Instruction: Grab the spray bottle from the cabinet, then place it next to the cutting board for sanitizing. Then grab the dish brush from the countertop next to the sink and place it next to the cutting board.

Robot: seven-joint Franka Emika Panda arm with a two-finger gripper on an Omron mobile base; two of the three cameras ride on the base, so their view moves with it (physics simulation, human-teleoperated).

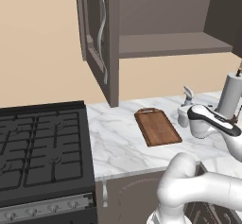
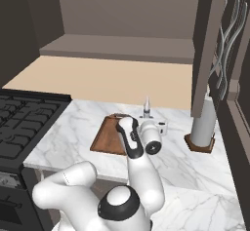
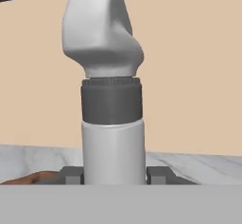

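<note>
Item 1, spray bottle [image 3: 112,124]: pale body, dark grey collar, pale trigger head, upright. In my hand view it stands between my two dark fingertips [image 3: 71,175], one on each side of its body. In the left base view it stands at the right of the cutting board, near its long edge.

Item 2, my end effector [image 1: 183,119]: partly closed, fingers on either flank of the spray bottle's lower body and clasping it. Whether the bottle's base rests on the tabletop I cannot tell.

Item 3, cutting board [image 1: 157,126]: dark reddish-brown, flat on the tabletop, handle slot toward the wall.

Item 4, tabletop [image 1: 118,142]: white marble with grey veins, running from the stove to the right.

Item 5, cabinet [image 1: 160,43]: dark grey-brown, above the tabletop, door [image 1: 97,34] swung open with a wavy silver handle; inner shelf bare.

Item 6, stove [image 1: 40,142]: black grates, left of the tabletop.

Item 7, paper towel roll [image 2: 202,123]: upright on a brown base, right of the bottle.
</note>
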